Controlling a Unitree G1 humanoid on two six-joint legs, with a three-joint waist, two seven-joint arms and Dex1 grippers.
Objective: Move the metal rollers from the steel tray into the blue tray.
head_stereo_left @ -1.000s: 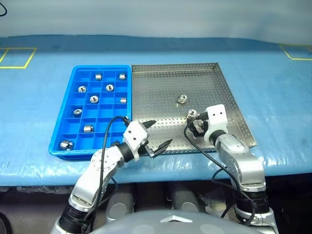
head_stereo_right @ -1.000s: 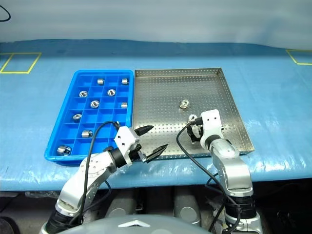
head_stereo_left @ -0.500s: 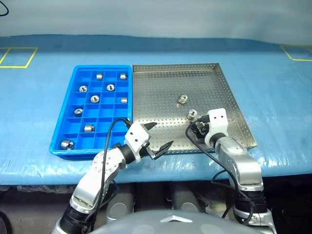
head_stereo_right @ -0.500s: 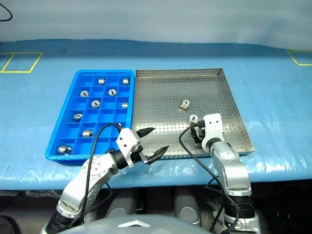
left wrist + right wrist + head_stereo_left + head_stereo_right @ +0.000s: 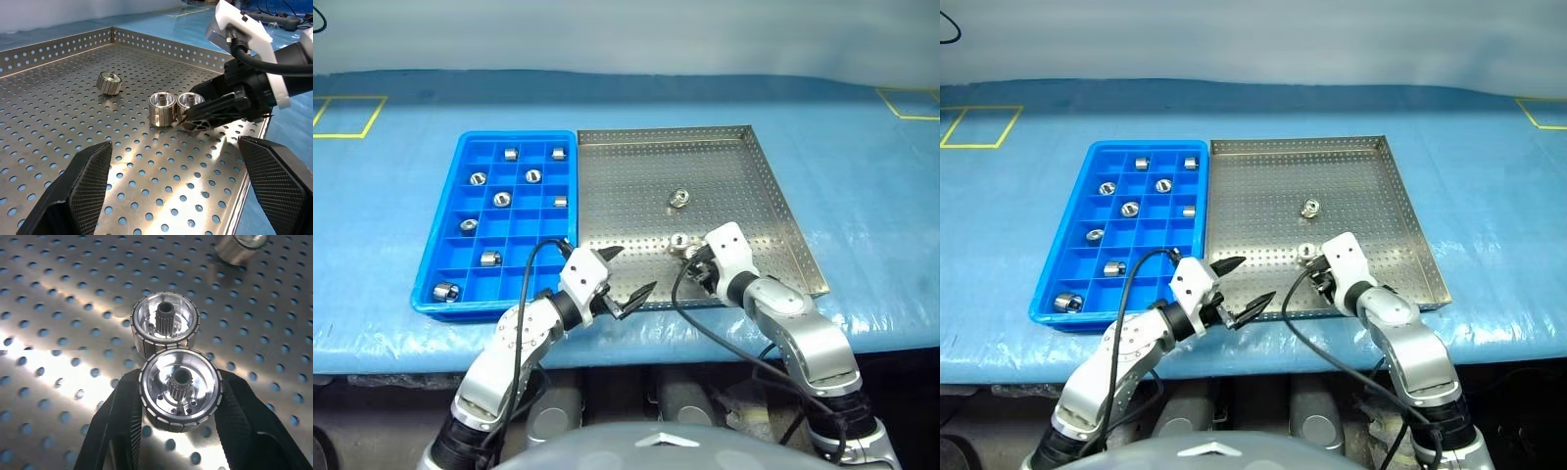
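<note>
- Right gripper (image 5: 178,431) pinches one metal roller (image 5: 179,389) between its fingers; a second roller (image 5: 165,326) touches it just beyond.
- Left gripper (image 5: 628,271) hangs spread wide nearby.

No readable text, no labels, no brands, no numbers (on any surface)

Nine metal rollers (image 5: 510,154) in the blue tray (image 5: 450,225); three on the steel tray (image 5: 636,186).

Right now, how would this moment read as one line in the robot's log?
right gripper: shut on roller | left gripper: open, empty | steel tray: two more rollers | blue tray: nine rollers
</note>
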